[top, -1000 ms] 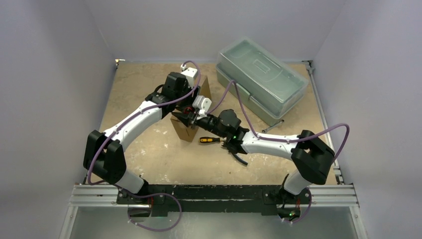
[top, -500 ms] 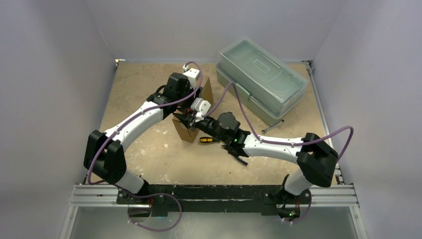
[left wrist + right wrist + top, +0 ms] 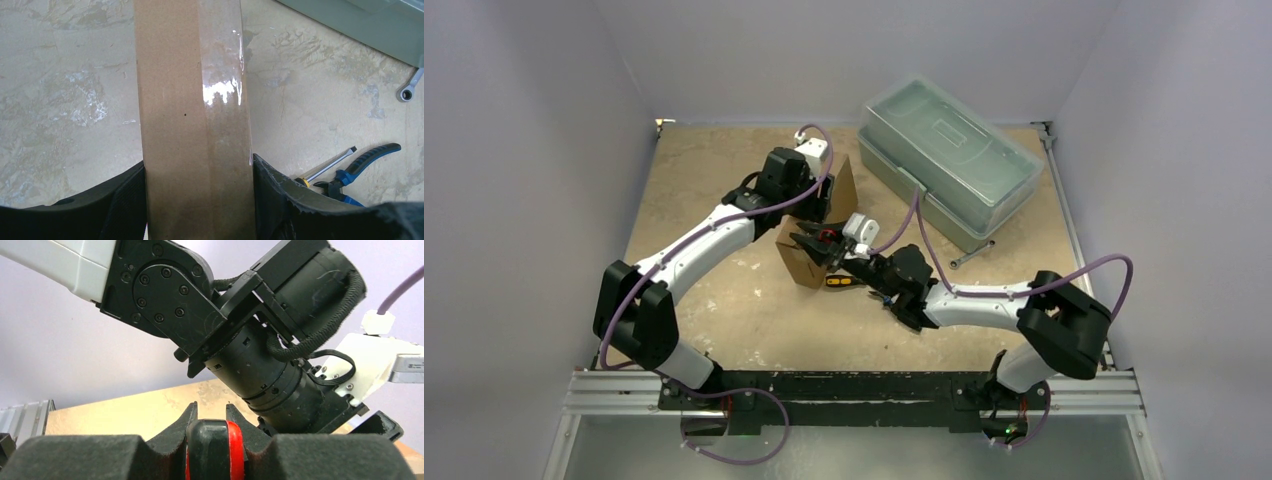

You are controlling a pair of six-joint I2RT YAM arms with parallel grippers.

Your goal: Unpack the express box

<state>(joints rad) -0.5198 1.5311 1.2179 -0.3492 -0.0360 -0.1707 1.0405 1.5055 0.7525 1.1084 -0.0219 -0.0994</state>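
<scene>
The express box [image 3: 796, 260] is a small brown cardboard mailer standing on edge at the table's middle, still closed and taped. My left gripper [image 3: 807, 218] is shut on it from above. In the left wrist view the taped box [image 3: 192, 115] fills the gap between the black fingers [image 3: 125, 205]. My right gripper [image 3: 820, 240] is at the box's near end, shut on a black and red tool handle [image 3: 216, 450]. The rest of that tool is hidden.
A large translucent grey-green toolbox [image 3: 949, 160] stands at the back right. A yellow-handled screwdriver [image 3: 327, 167] and blue pliers [image 3: 367, 160] lie right of the box, seen from above as one cluster [image 3: 844, 282]. A wrench [image 3: 972, 253] lies in front of the toolbox.
My right gripper has drawn back a little to the right from the box, still holding the black and red handle, and its forearm has swung nearer. The left gripper keeps its hold on the box.
</scene>
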